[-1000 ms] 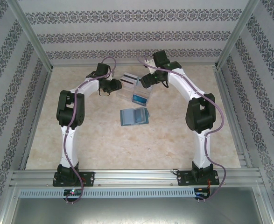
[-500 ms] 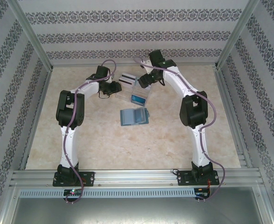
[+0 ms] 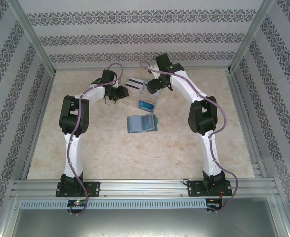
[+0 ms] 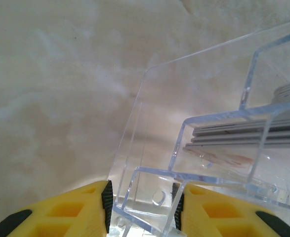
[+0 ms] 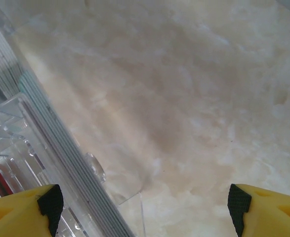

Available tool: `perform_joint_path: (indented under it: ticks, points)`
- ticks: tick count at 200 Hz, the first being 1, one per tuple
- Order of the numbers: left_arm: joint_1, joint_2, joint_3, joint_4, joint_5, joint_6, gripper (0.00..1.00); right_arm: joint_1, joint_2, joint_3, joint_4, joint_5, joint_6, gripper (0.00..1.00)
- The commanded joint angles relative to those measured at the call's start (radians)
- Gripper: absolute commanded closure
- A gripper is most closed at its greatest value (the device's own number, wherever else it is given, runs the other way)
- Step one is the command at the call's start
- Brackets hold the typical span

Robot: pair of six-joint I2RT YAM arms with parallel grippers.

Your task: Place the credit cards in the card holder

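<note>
Across the pale marbled table (image 3: 110, 153), the left arm (image 3: 71, 123) and right arm (image 3: 204, 118) are both reaching toward the far middle, where the clear tray (image 3: 144, 96) is sitting between their wrists. Nearer the bases, apart from the tray, the card holder (image 3: 142, 123) is lying open like a book, its paler inside facing up. The left gripper (image 4: 142, 210) is clamping its yellow fingers (image 4: 75, 212) on an end section of the tray's clear wall. The right gripper (image 5: 145, 205) is hovering at the tray's opposite side with its fingers spread wide, gripping nothing. The credit cards (image 4: 253, 132) are resting inside the tray: white black-striped ones in the far compartment, blue cards (image 3: 145, 104) in the near one.
</note>
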Motion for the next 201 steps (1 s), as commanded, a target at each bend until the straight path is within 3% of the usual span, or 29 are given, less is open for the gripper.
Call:
perform_joint_path:
  ticks: [1, 201]
  points:
    - [0.004, -0.009, -0.017, -0.04, -0.013, 0.014, 0.61, -0.012, -0.011, 0.023, 0.003, 0.025, 0.019, 0.13]
    - [0.003, -0.017, -0.004, -0.052, -0.005, 0.02, 0.62, -0.05, -0.043, 0.021, 0.036, -0.051, 0.078, 0.3]
